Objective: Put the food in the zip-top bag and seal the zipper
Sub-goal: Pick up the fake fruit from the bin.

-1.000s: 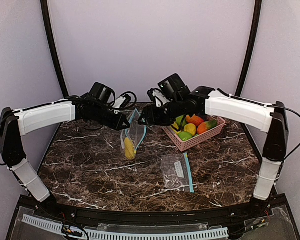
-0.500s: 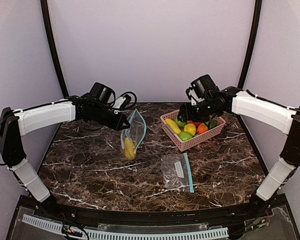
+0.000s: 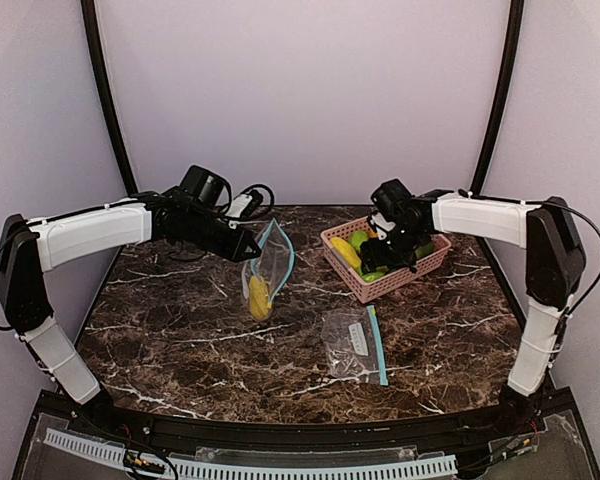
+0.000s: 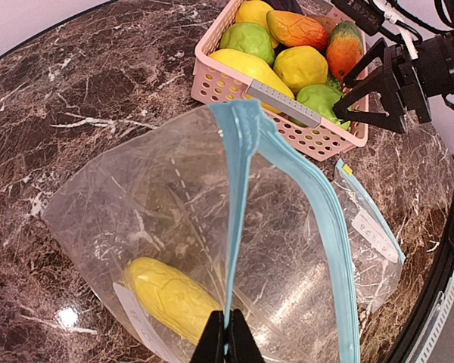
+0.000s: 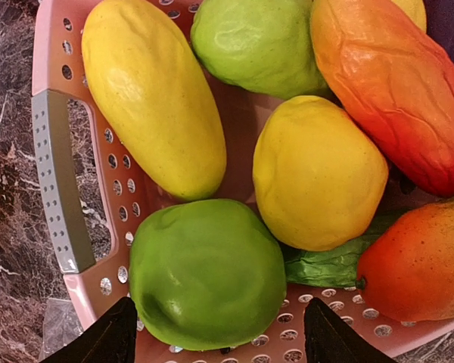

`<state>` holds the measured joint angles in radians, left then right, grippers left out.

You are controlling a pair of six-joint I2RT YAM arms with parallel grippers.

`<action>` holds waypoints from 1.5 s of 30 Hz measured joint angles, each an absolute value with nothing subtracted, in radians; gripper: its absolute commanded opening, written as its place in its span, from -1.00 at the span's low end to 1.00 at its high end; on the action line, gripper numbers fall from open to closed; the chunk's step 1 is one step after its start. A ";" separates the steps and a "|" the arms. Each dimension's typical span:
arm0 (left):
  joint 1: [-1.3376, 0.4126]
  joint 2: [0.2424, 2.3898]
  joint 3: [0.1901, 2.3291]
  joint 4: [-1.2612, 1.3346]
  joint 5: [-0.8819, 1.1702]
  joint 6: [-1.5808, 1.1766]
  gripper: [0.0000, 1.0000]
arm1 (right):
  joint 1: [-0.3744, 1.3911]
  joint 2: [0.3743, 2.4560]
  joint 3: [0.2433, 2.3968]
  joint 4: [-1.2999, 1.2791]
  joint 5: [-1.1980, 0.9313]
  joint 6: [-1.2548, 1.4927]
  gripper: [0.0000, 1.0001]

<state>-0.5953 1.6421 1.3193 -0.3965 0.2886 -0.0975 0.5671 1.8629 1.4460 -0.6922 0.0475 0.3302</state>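
Left gripper (image 4: 227, 336) pinches zip-top bag (image 4: 174, 227); right gripper (image 5: 219, 336) — spread wide — above green fruit (image 5: 208, 268).

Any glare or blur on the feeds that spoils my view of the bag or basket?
Left wrist: sharp; glare spot on the table, sheen on the zip-top bag, yellow fruit inside clear. Right wrist: crisp, soft highlights on the green fruit. Top view: evenly lit, basket small, partly covered by the right gripper.

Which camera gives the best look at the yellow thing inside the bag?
The left wrist view: the yellow food sits large in the frame, its ridged skin clear through the bag. The top view shows it only as a small yellow shape. The right wrist view looks into the basket and misses it.
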 measured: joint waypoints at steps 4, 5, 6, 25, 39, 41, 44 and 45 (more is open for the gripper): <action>-0.595 1.642 1.319 -0.397 0.290 -0.097 -0.99 | 0.567 1.894 1.461 -0.690 0.030 0.322 0.48; -0.595 1.642 1.319 -0.397 0.290 -0.097 -0.99 | 0.566 1.899 1.463 -0.689 0.028 0.322 0.48; -0.595 1.642 1.319 -0.398 0.291 -0.097 -0.99 | 0.566 1.905 1.464 -0.689 0.024 0.321 0.48; -0.595 1.642 1.319 -0.398 0.290 -0.097 -0.99 | 0.558 1.930 1.477 -0.669 0.010 0.327 0.03; -0.595 1.642 1.319 -0.399 0.287 -0.096 -0.99 | 0.556 1.750 1.460 -0.676 0.080 0.341 0.10; -0.595 1.642 1.319 -0.398 0.288 -0.096 -0.99 | 0.558 1.708 1.460 -0.673 0.084 0.340 0.17; -0.595 1.642 1.319 -0.398 0.288 -0.096 -0.99 | 0.558 1.689 1.461 -0.672 0.087 0.339 0.23; -0.595 1.642 1.319 -0.398 0.288 -0.096 -0.99 | 0.558 1.694 1.461 -0.673 0.086 0.340 0.25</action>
<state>-0.5953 1.6421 1.3193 -0.3985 0.2878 -0.0963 0.5583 1.6939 1.4609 -0.6731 0.0864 0.3397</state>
